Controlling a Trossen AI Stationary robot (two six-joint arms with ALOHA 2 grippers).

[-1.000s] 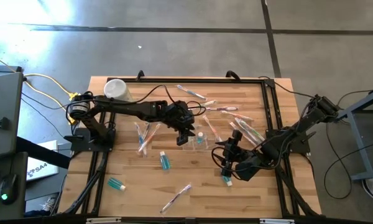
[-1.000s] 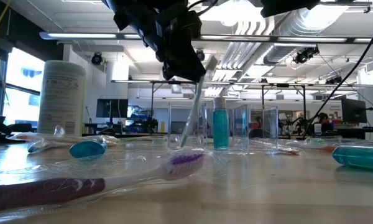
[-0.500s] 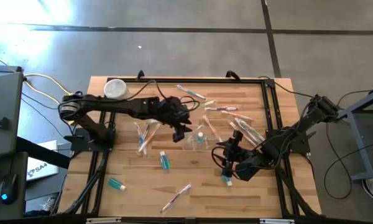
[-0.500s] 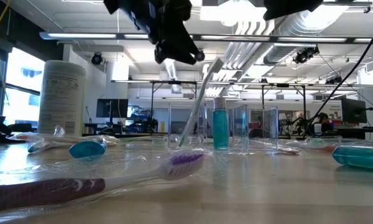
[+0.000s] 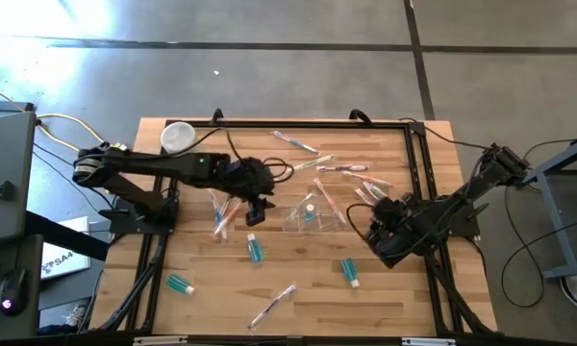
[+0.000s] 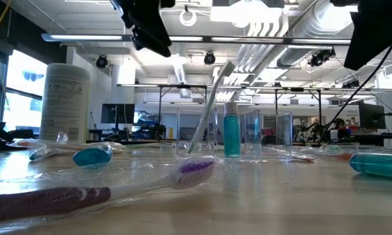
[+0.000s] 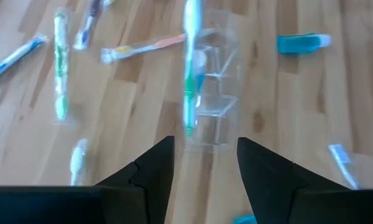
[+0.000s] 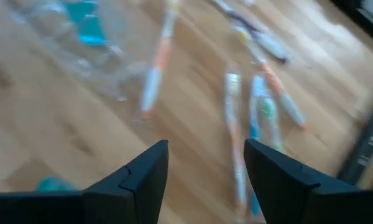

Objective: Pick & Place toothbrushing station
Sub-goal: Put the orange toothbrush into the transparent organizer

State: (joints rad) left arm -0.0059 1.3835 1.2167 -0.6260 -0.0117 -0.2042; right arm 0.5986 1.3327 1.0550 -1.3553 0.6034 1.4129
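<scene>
Two arms over the wooden table (image 5: pixel 202 298), neither holding anything. Left gripper (image 5: pixel 257 210) hangs just west of table centre, fingers (image 7: pixel 150 171) parted with nothing gripped between them — released. Right gripper (image 5: pixel 380 213) sits toward 3 o'clock of centre, its fingers (image 8: pixel 146 171) likewise spread and empty.

Clear plastic holder (image 5: pixel 306 217) stands upright near table centre, between the two grippers and touched by neither; from the left gripper it lies at 3 o'clock, close by. Contents, seen in the low view: one toothbrush (image 6: pixel 206 108) standing in a compartment and leaning, head up above the rim, and one small teal bottle (image 6: pixel 232 134) upright in a neighbouring compartment. Remaining compartments look unfilled, though the walls are hard to read.

White tub (image 5: pixel 178 137) stands at the table's 10 o'clock corner, lid on, contents not visible.

Loose items on the wood — a wrapped toothbrush (image 5: pixel 272 306) at 6 o'clock, teal tubes at 7 o'clock (image 5: pixel 180 284), just southwest of centre (image 5: pixel 256 249) and at 5 o'clock (image 5: pixel 350 272). A cluster of wrapped toothbrushes (image 5: pixel 223 209) lies at 9 o'clock of the holder, under the left arm; more brushes (image 5: pixel 341 171) are scattered from 12 to 2 o'clock.
</scene>
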